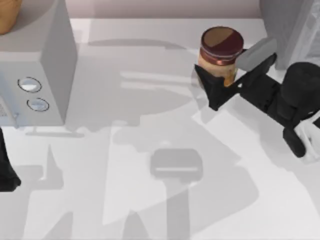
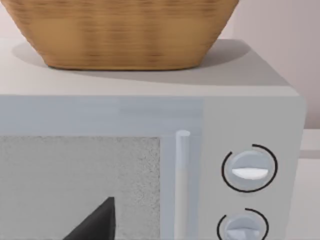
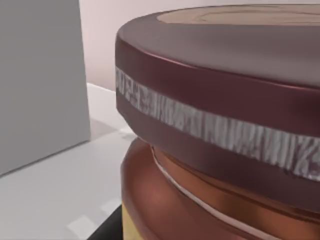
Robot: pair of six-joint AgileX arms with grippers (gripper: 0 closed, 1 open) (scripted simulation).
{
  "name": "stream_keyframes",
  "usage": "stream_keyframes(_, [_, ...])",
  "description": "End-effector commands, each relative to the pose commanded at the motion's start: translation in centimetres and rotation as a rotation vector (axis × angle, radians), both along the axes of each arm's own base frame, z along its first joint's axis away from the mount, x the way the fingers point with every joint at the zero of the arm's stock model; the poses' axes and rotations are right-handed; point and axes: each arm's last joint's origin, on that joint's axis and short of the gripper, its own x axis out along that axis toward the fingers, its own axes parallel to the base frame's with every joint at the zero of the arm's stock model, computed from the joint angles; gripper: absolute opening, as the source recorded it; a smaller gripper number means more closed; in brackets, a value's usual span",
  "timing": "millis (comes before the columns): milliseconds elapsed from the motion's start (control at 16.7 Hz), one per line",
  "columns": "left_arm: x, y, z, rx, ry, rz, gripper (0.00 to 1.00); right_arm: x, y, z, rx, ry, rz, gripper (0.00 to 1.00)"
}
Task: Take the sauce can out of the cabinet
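Here, the right gripper point(image 1: 223, 80) stands closed around the sauce can point(image 1: 221, 52), holding it clear of the cabinet point(image 1: 292, 25) for removal.

Top view: looking down at a slant on the table point(image 1: 150, 210). Left wrist view: facing the pale box point(image 2: 250, 115) front, close; same box upper left from above. Right wrist view: pressed against the sauce can point(image 3: 225, 125), also upper right from above.

The sauce can point(image 1: 221, 50) looks glossy with a maroon lid ridged around the rim, the basket point(image 2: 120, 32) woven and matt.
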Motion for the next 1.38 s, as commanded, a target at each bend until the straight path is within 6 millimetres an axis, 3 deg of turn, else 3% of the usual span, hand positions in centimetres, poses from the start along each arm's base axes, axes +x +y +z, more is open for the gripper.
stream_keyframes(540, [0.0, 0.0, 0.0, 0.0, 0.0, 0.0, 1.0, 0.5, 0.2, -1.3, -0.002, 0.015, -0.001, 0.0])
stream_keyframes(900, [0.0, 0.0, 0.0, 0.0, 0.0, 0.0, 1.0, 4.1, 3.8, -2.9, 0.003, -0.006, 0.009, 0.0])
stream_keyframes(1200, [0.0, 0.0, 0.0, 0.0, 0.0, 0.0, 1.0, 4.4, 4.5, -3.5, 0.0, 0.0, 0.014, 0.0])
stream_keyframes(1380, [0.0, 0.0, 0.0, 0.0, 0.0, 0.0, 1.0, 4.4, 4.5, -3.5, 0.0, 0.0, 0.014, 0.23])
